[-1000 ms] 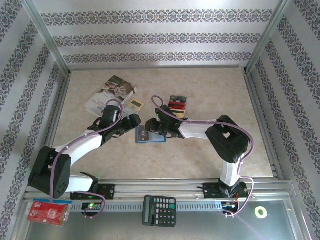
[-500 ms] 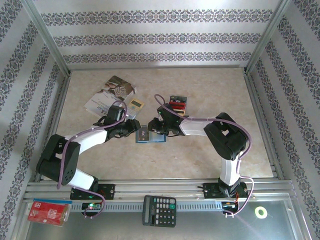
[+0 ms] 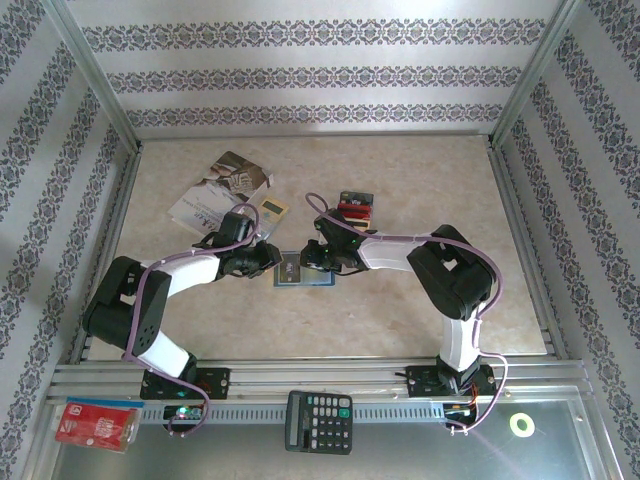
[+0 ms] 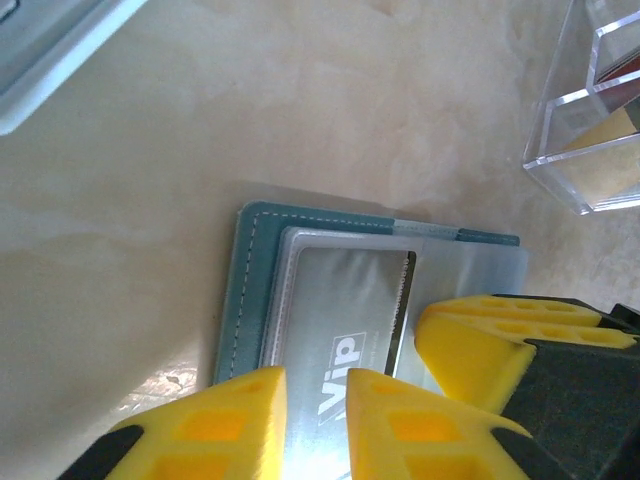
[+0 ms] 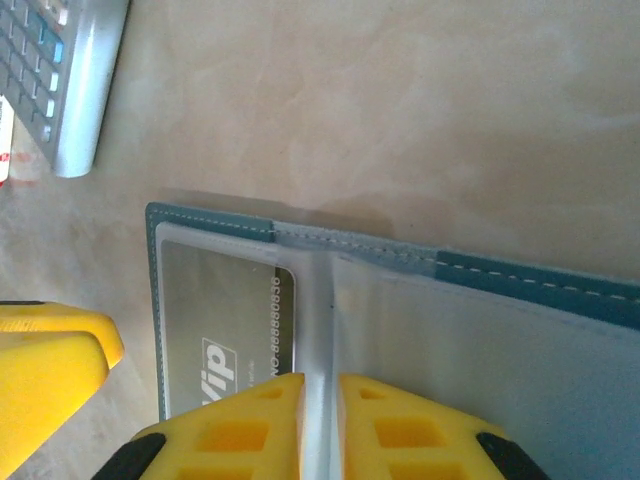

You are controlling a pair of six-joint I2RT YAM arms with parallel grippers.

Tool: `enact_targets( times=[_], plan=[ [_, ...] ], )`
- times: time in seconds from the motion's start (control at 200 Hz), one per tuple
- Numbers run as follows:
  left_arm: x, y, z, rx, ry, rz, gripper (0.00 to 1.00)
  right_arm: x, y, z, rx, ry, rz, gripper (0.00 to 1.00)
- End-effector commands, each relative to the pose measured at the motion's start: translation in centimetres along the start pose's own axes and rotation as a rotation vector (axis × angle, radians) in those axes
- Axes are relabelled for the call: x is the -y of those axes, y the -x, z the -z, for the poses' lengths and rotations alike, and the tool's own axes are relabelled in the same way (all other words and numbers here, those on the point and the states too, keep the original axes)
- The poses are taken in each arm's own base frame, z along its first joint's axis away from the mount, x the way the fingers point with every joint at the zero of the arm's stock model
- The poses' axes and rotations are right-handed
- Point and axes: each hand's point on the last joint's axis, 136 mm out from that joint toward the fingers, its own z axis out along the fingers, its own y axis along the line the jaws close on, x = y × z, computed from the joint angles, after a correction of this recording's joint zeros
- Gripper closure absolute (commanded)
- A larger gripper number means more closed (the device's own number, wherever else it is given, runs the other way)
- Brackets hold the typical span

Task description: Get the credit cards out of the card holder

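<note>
Card holder (image 4: 248, 300) open, Vip card (image 4: 340, 310) in its slot; right pincer (image 5: 320, 420) clamps its fold; left pincer (image 4: 315, 420) closing.

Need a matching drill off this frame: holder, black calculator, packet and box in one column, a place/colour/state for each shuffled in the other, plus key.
Column 1
1. holder
2. black calculator
3. packet
4. box

Column 2
A. red, near-left corner
B. blue, lying open
C. near edge, middle
D. transparent, on the far side of the holder

Pairs: 1-B, 2-C, 3-A, 4-D
</note>
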Motion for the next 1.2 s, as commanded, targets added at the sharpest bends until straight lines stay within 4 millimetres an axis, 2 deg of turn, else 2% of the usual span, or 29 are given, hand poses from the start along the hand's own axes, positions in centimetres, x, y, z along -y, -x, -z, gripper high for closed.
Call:
enact_targets(
  times=[0.0,0.35,0.749,0.919,1.199],
  plan=[
    [0.8,0.5,-0.2,0.008,-0.016,-0.029,0.81,-1.9,0.2,0.8,0.003,0.048,0.065,0.82],
    [0.9,-0.1,-0.9,-0.012,-0.02,-0.039,0.85,-2.8,0.1,0.6,-0.005,0.093,0.053,0.86],
    [-0.6,-0.7,-1.6,-0.027,0.024,-0.026,0.88,-1.8,-0.3,-0.5,-0.021,0.08,0.018,0.83],
    [-0.8,-0.6,-1.6,-0.022,0.035,-0.025,0.89,-2.2,-0.4,-0.7,-0.031,0.103,0.022,0.84],
    [-1.5,-0.8,-1.7,-0.017,0.056,-0.022,0.9,-0.1,-0.5,-0.8,-0.019,0.012,-0.02,0.84]
  ],
)
